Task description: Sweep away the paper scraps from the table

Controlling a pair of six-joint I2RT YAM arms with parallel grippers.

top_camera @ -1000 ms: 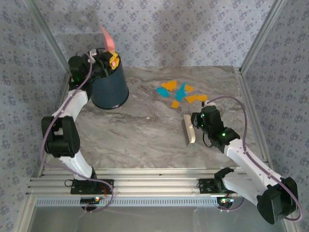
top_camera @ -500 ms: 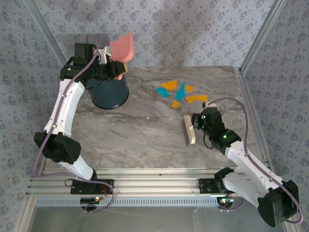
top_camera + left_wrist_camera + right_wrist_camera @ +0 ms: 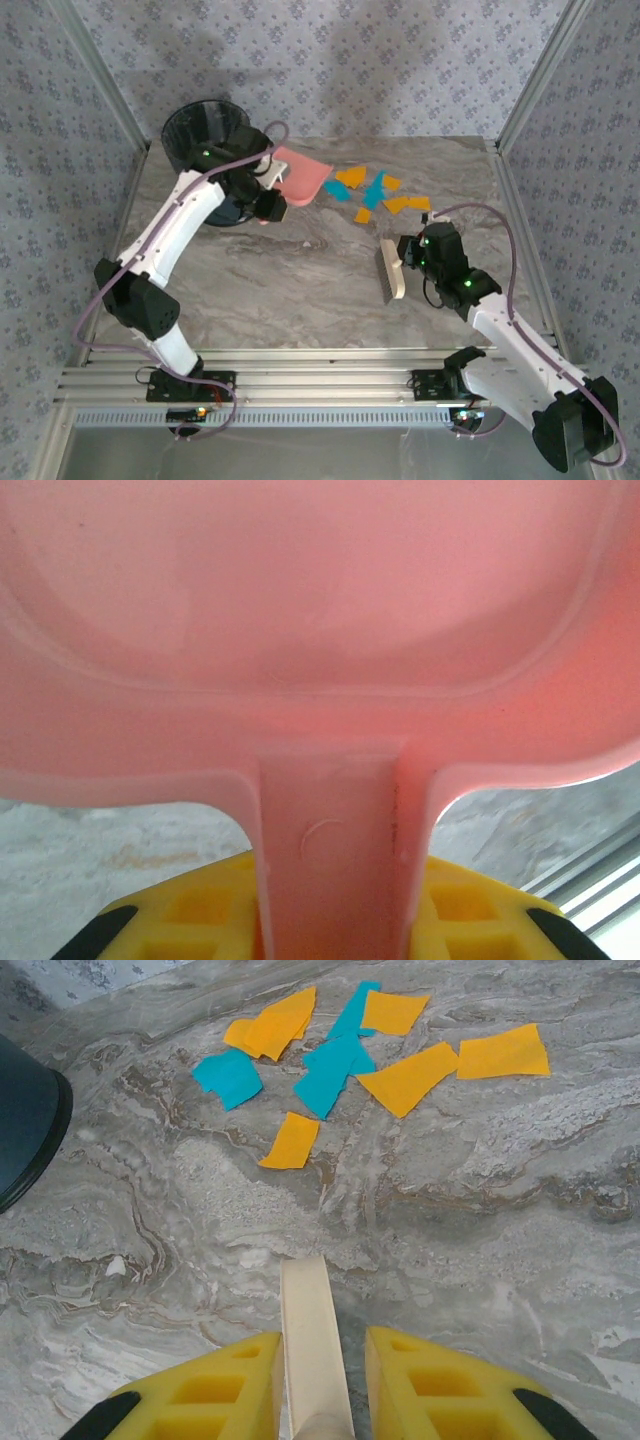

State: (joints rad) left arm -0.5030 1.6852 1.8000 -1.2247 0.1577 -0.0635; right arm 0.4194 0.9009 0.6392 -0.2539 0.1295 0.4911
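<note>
Clearly, left of the small teal-blue and orange-yellow paper scraps (image 3: pixel 372 190), a round dark bin (image 3: pixel 205 128) stood at the back of the grey marble-patterned table (image 3: pixel 290 290). Closer to the scraps, a flat pink plastic dustpan (image 3: pixel 303 175) was held by its handle in the clenched left gripper (image 3: pixel 330 880), its mouth turned toward them, just beside. Down-right of the scraps and apart, a pale wooden brush (image 3: pixel 392 272), lying near-to-far, was clamped by the right gripper (image 3: pixel 322 1345); nothing was seen between.

Dustpan (image 3: pixel 300 176) left of paper scraps (image 3: pixel 375 192); brush (image 3: pixel 391 270) nearer.
</note>
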